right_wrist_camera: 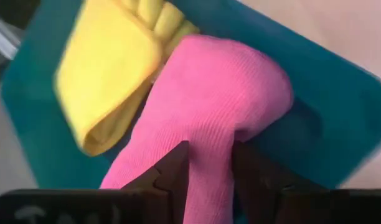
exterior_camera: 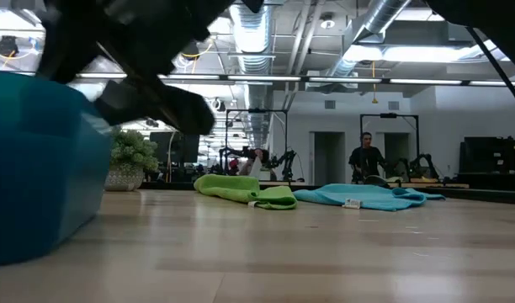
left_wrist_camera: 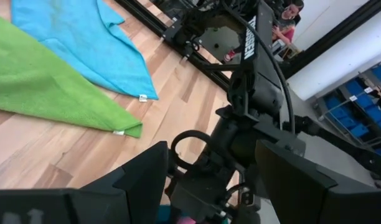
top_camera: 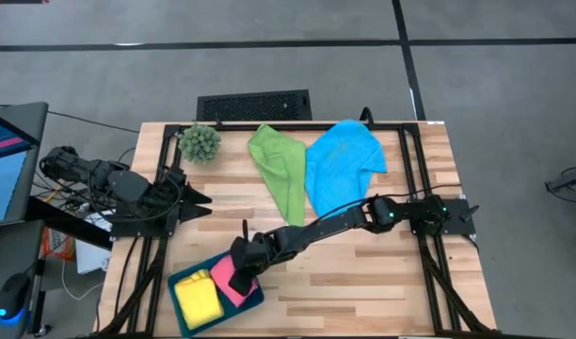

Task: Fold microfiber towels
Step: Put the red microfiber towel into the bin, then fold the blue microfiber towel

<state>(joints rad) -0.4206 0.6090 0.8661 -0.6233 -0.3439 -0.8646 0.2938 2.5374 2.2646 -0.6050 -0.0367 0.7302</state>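
Right gripper (right_wrist_camera: 208, 163) sits over the teal tray (top_camera: 253, 301) at the table's (top_camera: 363, 282) near-left edge, fingers either side of a ridge of the folded pink towel (right_wrist_camera: 215, 106), which lies in the tray beside the folded yellow towel (top_camera: 198, 295); whether they pinch or have let go cannot be told. Left gripper (top_camera: 196, 202) waits released at the left edge, well apart from the towels. Green towel (top_camera: 279, 165) and blue towel (top_camera: 340, 160) lie limp and unfolded toward the far edge beside the spiky plant (top_camera: 200, 141), bare wood open between them and the tray; the right arm hides part of the pink towel from above
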